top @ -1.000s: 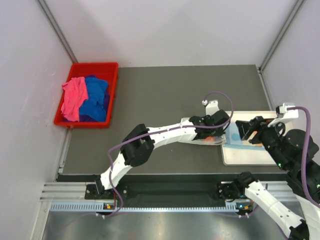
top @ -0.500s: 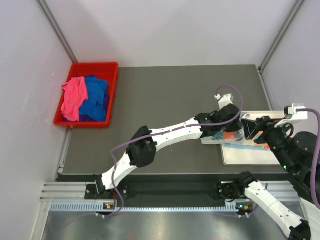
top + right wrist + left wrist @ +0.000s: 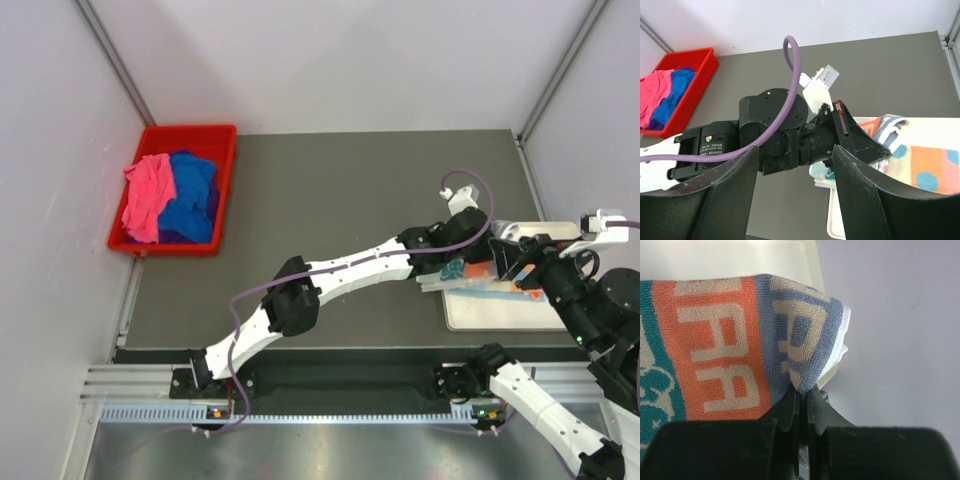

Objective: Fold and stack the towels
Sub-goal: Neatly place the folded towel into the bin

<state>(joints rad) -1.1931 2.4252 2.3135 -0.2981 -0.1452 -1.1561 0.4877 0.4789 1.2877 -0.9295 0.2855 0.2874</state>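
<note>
My left gripper (image 3: pixel 484 262) is shut on a corner of the towel (image 3: pixel 725 350) which has orange, teal and blue bands and cream lettering. It holds that corner over the left part of the white tray (image 3: pixel 500 315). The towel also shows in the top view (image 3: pixel 466 274) and the right wrist view (image 3: pixel 935 167), lying partly on the tray. My right gripper (image 3: pixel 795 150) is partly open and empty, just right of the left gripper (image 3: pixel 860 142) and facing it. A pink towel (image 3: pixel 147 195) and a royal blue towel (image 3: pixel 193 198) lie heaped in the red bin (image 3: pixel 190 131).
The red bin stands at the table's far left, against the left wall. The white tray (image 3: pixel 852 220) sits at the right front of the dark table (image 3: pixel 340 200). The left arm stretches diagonally across the table's front half. Walls close in the back and both sides.
My left gripper has carried the towel corner to the right, onto the tray. My right gripper has drawn back to the right ahead of it.
</note>
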